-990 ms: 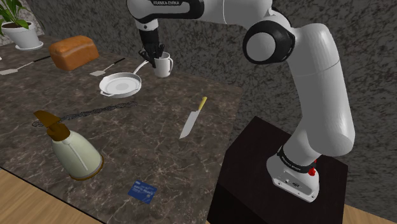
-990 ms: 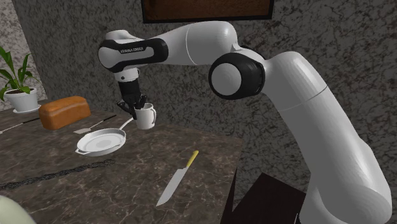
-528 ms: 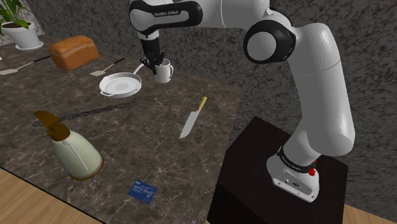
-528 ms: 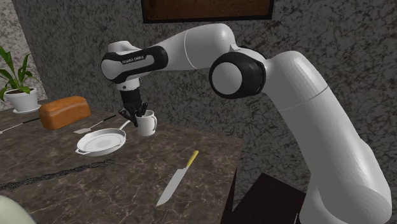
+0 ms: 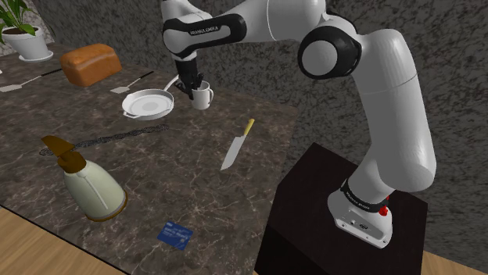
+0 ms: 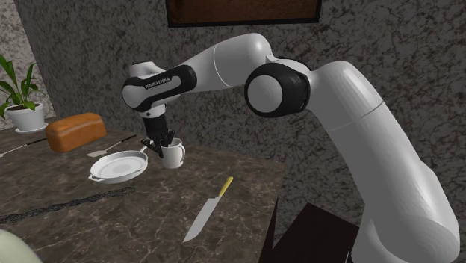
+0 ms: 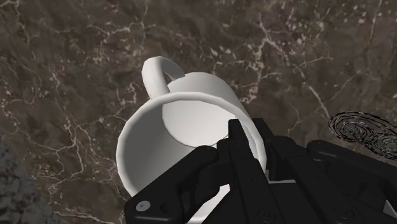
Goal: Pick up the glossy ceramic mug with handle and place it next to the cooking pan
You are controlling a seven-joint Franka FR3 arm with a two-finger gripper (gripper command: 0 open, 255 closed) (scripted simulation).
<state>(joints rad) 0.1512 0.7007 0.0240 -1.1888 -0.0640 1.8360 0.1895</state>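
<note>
Wrist view: I'm seeing the gripper (image 7: 248, 133) pinching the white mug (image 7: 184, 121) by its rim, one finger inside. It's sitting low at the dark marbled counter (image 5: 180, 180), just beside the pan (image 5: 147, 103), on the shoulder view's right. I'm aiming to set it flat and upright, then let go. A rough grey wall (image 6: 418, 90) is backing the far side.

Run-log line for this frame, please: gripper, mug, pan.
gripper: shut on mug rim | mug: upright, right of pan in shoulder view, near its handle | touchdown on counter: cannot tell
</note>
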